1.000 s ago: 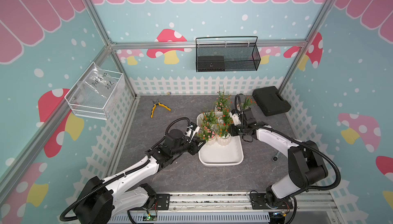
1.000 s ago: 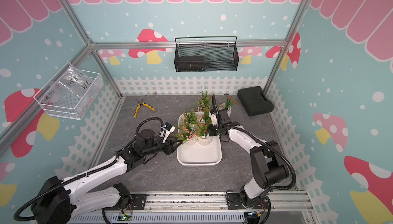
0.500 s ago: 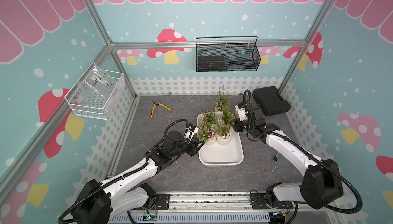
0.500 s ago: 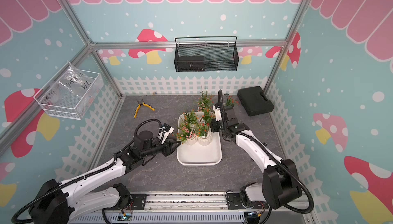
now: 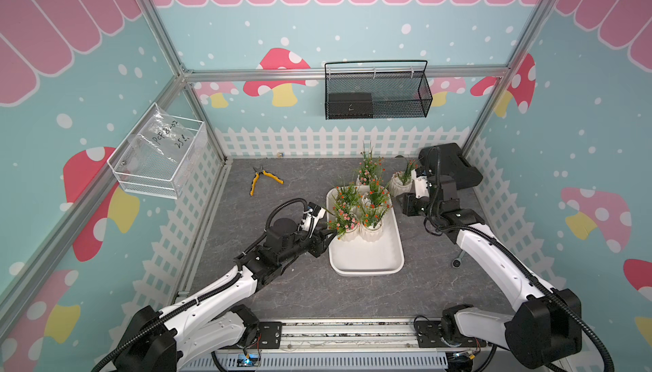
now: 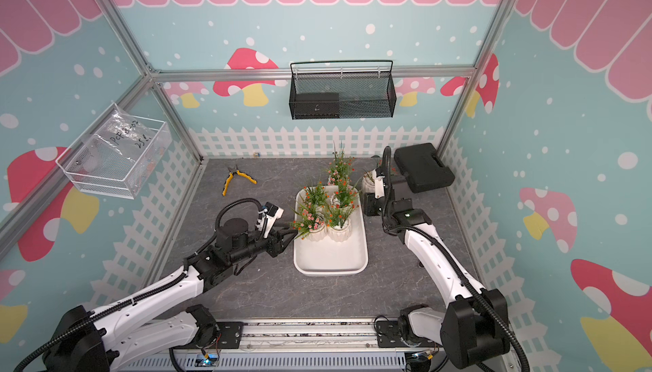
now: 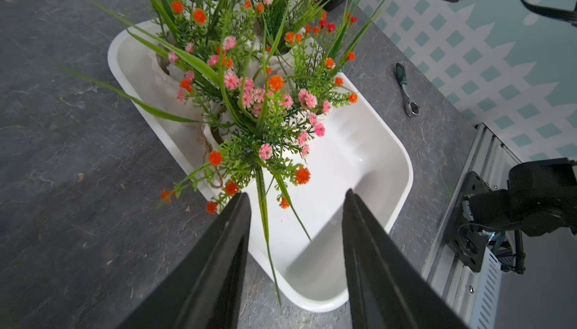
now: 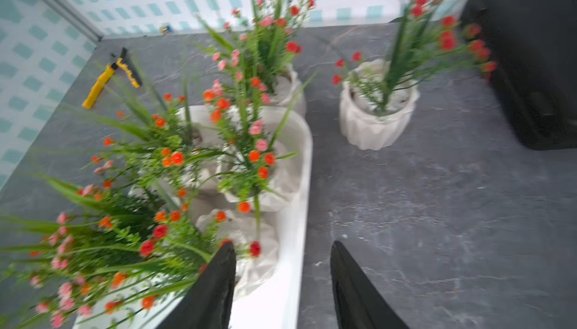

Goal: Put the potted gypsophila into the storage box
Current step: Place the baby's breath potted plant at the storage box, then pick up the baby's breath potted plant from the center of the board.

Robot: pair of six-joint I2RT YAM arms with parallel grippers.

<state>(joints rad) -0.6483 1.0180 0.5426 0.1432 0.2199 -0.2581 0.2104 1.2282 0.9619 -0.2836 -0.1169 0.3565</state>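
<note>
You are holding the left gripper (image 7: 297,193) open left of the storage box (image 5: 367,264), mid-frame; the right gripper (image 8: 282,243) is gaping empty. Four potted gypsophila (image 5: 370,234) are sitting inside, two pots (image 5: 400,185) standing just above it.

Yellow pliers (image 5: 264,180), ratchet wrench (image 7: 406,93) and black case (image 6: 423,167) on tabletop (image 5: 300,292); black mesh basket (image 5: 377,95) on wall
</note>
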